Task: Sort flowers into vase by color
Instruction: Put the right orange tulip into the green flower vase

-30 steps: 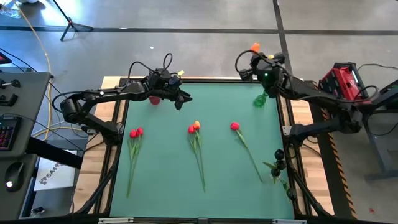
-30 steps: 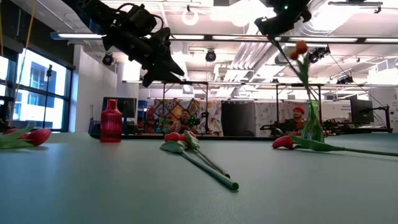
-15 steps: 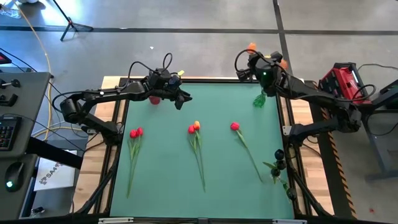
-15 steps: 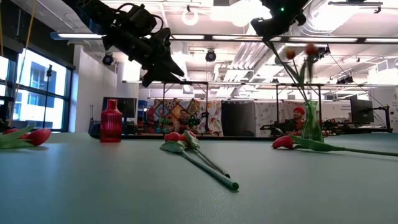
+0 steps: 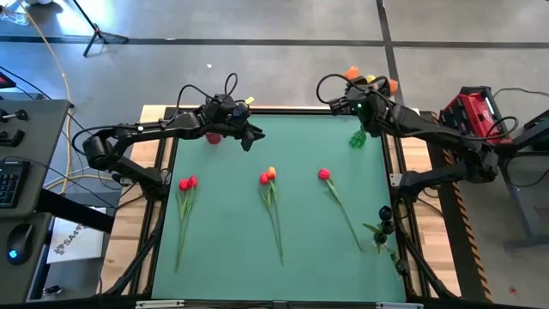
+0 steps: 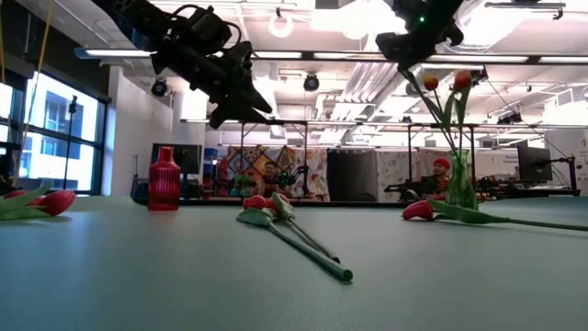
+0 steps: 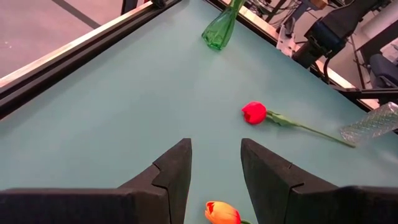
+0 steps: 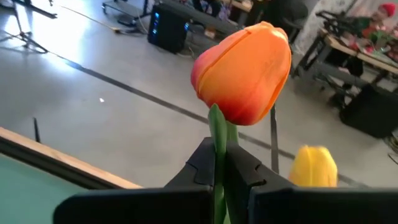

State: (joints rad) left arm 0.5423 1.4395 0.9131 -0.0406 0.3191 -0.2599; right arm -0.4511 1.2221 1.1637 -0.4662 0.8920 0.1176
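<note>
Left claw [image 5: 249, 136]: we see it hovering above the far left part of the counter [image 5: 232, 257], fingers spread apart with nothing between them.
Red vase [image 6: 164, 180]: it stands upright at the far left corner, just beside the left arm.
Left tulips [image 5: 185, 184]: two red heads lie side by side on the left of the counter, stems running toward the near edge.
Middle tulips [image 5: 268, 177]: a red head and an orange head lie together at the centre.
Red tulip [image 5: 324, 174]: it lies right of centre, stem slanting toward the near right.
Green vase [image 6: 460, 187]: it stands at the far right corner with tulip stems in it.
Right claw [image 8: 219, 169]: we find it raised over the green vase, closed on the stem of an orange tulip [image 8: 244, 73].
Yellow tulip [image 8: 313, 165]: its head shows just beyond the held flower.
</note>
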